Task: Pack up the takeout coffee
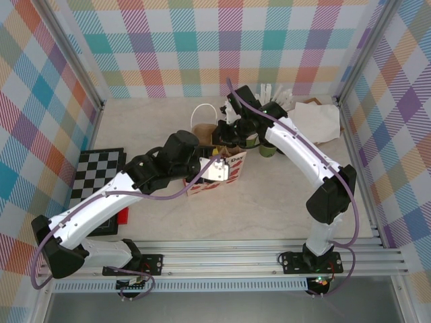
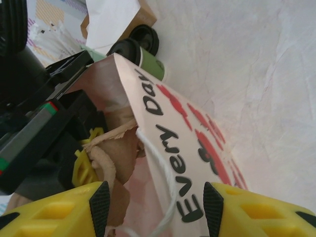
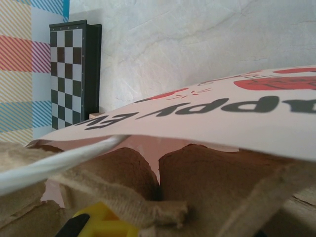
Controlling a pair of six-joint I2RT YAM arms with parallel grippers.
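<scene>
Straddling the bag's [image 2: 197, 148] top edge, the left gripper [image 2: 155, 213] is about half open, one pad [image 2: 100, 207] inside and the other outside the printed wall; whether they press the paper I cannot tell. Beyond it, the right gripper [image 2: 85, 163] is closed inside the bag mouth among torn brown card [image 3: 207, 182]; what it pinches I cannot tell. The coffee [image 2: 150, 63], capped in black, sits on the table outside the bag, just right of that gripper, beside another capped cup [image 2: 145, 37]. The table [image 1: 269, 208] is pale and marbled, with a chessboard [image 1: 97, 176] left of the left arm and plaid walls [image 1: 202, 40].
</scene>
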